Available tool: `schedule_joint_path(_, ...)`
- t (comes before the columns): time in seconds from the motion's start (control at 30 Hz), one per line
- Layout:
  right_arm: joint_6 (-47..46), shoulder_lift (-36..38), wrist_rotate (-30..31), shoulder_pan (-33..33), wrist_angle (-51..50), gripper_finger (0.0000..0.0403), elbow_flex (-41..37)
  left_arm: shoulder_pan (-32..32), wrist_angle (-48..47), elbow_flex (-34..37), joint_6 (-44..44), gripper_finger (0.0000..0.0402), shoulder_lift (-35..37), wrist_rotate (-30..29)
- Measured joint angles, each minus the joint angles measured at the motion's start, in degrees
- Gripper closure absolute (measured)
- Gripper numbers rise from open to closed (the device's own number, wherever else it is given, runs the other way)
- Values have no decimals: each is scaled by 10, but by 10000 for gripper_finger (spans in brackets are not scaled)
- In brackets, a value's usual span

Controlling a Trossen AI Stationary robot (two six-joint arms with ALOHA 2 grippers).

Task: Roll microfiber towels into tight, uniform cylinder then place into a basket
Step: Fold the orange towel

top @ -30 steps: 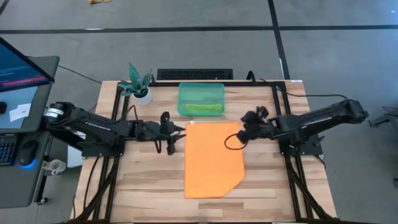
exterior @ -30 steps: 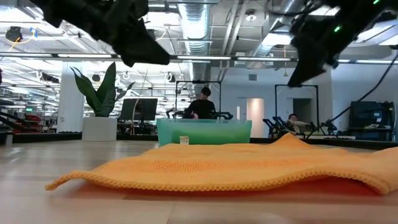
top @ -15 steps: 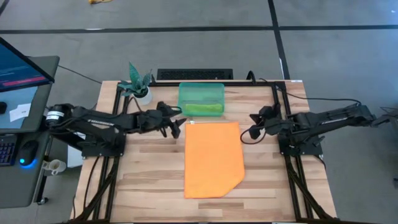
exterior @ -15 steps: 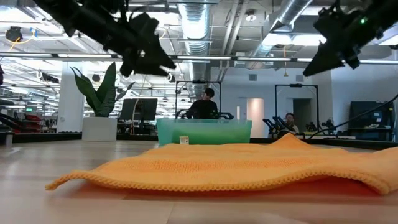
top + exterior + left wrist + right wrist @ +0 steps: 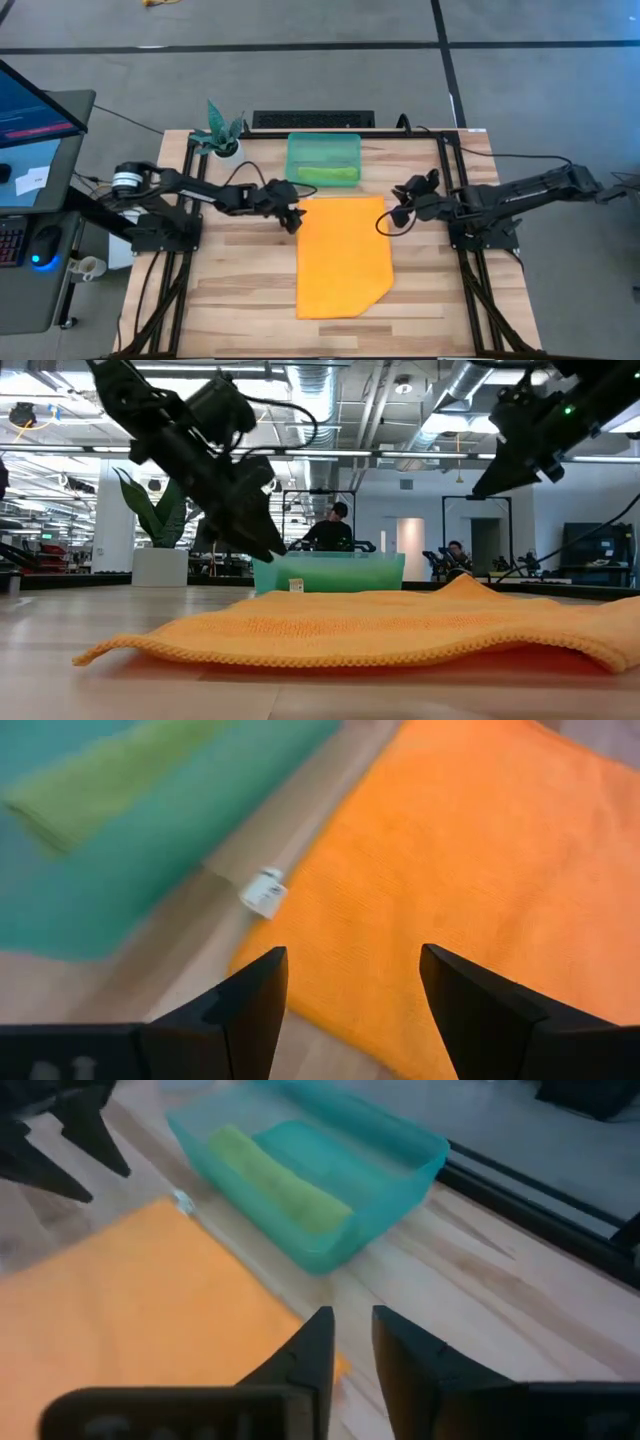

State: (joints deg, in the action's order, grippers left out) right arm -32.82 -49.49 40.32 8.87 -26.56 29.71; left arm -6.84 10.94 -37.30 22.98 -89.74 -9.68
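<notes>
Towel (image 5: 343, 255) — flat, orange, knit-textured

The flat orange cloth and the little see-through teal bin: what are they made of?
The flat orange cloth looks like soft knitted microfiber: matte, with a fine nubby weave and a limp, stitched edge. The see-through teal bin seems to be thin moulded plastic: smooth and translucent, the green roll showing through.

Green towel (image 5: 95, 782) blurred in left wrist view, basket (image 5: 150, 850) cut off by that picture's edge. Orange towel (image 5: 120, 1320) cut by the edge in right wrist view. Small white tag (image 5: 263, 893) at its corner too blurred to read.
</notes>
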Motion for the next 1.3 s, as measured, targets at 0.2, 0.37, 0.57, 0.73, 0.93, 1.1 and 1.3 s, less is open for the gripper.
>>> schedule_joint_path(0.2,3,-41,0,-12,1,257,0,-18,-32,-41,13,179,-34,34)
schedule_joint_path(0.37,3,-65,0,-31,1,216,0,-16,-87,-60,21,179,-37,20)
schedule_joint_path(0.57,3,-85,-30,-47,10,184,0,-15,-148,-60,48,179,-37,-19)
schedule_joint_path(0.73,3,-98,-32,-50,29,177,0,-14,-103,-60,47,179,-60,-19)
schedule_joint_path(0.93,4,-98,-34,-50,30,177,0,-28,-73,-64,29,179,-100,-13)
schedule_joint_path(1.1,4,-98,-34,-50,31,177,0,-36,-80,-68,51,179,-101,-12)
schedule_joint_path(1.3,4,-98,-96,-58,31,179,0,-37,-77,-69,51,187,-106,0)
